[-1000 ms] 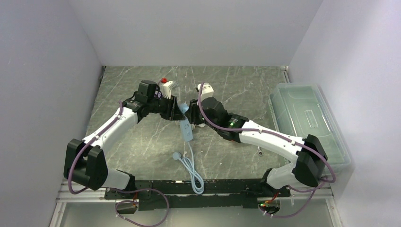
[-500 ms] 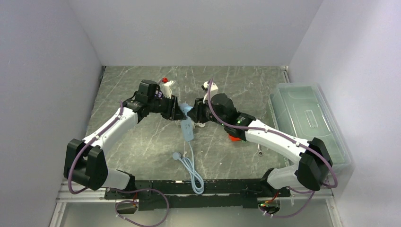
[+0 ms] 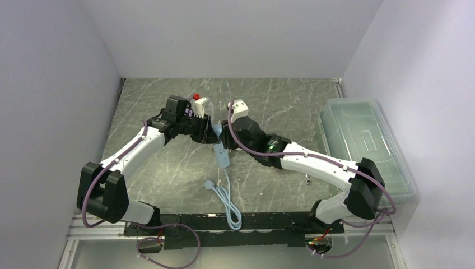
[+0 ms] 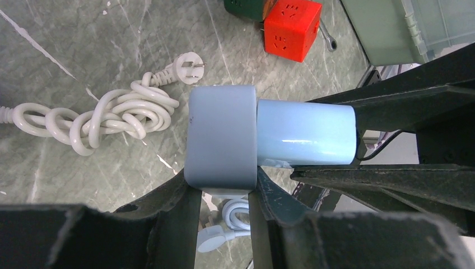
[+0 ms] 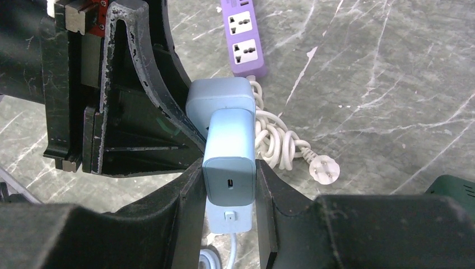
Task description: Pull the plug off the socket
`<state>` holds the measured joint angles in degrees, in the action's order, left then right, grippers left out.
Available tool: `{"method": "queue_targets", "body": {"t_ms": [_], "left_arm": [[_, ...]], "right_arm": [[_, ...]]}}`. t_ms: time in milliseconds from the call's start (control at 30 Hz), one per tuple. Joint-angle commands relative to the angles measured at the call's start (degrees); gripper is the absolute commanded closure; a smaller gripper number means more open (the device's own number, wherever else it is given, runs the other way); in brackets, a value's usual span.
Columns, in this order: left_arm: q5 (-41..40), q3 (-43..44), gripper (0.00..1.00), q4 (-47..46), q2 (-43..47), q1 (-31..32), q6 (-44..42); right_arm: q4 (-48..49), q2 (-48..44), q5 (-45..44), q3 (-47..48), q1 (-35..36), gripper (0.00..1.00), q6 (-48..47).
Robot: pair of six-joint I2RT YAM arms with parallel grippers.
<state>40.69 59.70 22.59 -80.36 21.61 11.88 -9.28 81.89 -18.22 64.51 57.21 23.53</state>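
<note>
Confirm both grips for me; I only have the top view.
Observer: The left wrist view shows the left hand clamped on the grey socket.
Operator: Report the right one.
Observer: In its wrist view the right hand clamps the blue plug, one finger on each side.
Operator: Check the seam.
Observer: No gap shows; the plug sits flush against the socket.
</note>
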Motion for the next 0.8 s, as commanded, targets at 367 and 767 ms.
{"method": "queue_targets", "body": {"t_ms": [367, 767], "left_arm": [[5.04, 1.29, 1.00, -0.92, 1.53, 0.80, -1.15], [-4.51, 3.20, 1.00, 3.70, -2.70, 0.65, -0.01]], "right_arm": [[8.38, -4.11, 25.91, -4.07, -12.77, 1.00, 3.45], [-1.34, 0.53, -1.01, 4.24, -0.24, 1.00, -1.66]]}}
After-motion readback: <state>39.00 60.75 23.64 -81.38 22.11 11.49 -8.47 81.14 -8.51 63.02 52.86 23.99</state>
